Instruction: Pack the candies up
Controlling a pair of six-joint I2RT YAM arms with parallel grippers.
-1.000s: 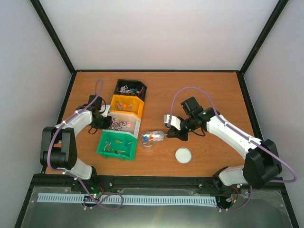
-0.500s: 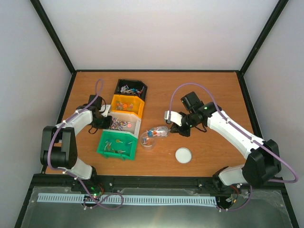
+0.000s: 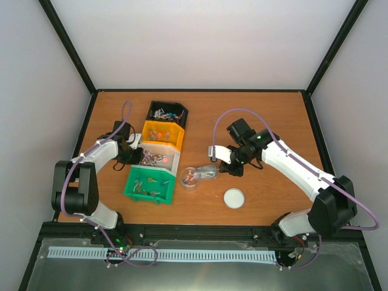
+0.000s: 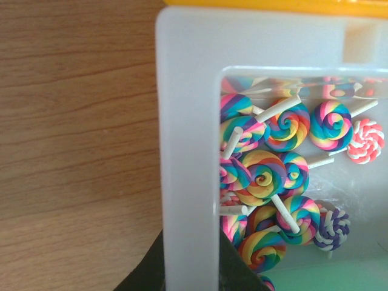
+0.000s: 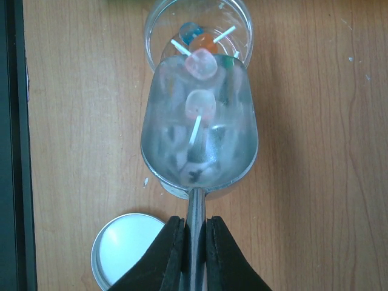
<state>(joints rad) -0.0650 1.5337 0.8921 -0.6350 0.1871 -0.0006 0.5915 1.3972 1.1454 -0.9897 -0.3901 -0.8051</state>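
Orange-brown wood grain covers the bench (image 3: 254, 115), which is walled in by pale panels on black posts. On it, the candies (image 5: 200, 104) lie in several places. The right wrist view shows two pale pink ones on white sticks in the bowl of a shiny metal scoop (image 5: 163, 139). Blue, orange and green ones sit in a small clear jar (image 5: 153, 33) just beyond. The scoop's front lip overlaps the jar's mouth, and its thin handle runs back between the fingers of the right end effector (image 5: 194, 227), which is clamped tight on that handle. A round metal lid (image 5: 124, 248) lies flat on the wood just beside the end effector, apart from the jar.

Only the left wrist view brings out rainbow swirl lollipops with white sticks, heaped in the white bin (image 4: 188, 121), along with a pink-and-white one and a purple-and-white one. The left end effector (image 4: 191, 267) has its dark fingers pressed to either side of that bin's wall, gripping it.

From above, the whole row can be seen. A black bin (image 3: 179, 110) stands farthest back, then a yellow bin (image 3: 176, 137), the white one and a green bin (image 3: 130, 182) nearest the arms. Each touches the next, and each holds small mixed sweets too fine to tell apart there. The jar stands just to the right of the green bin.
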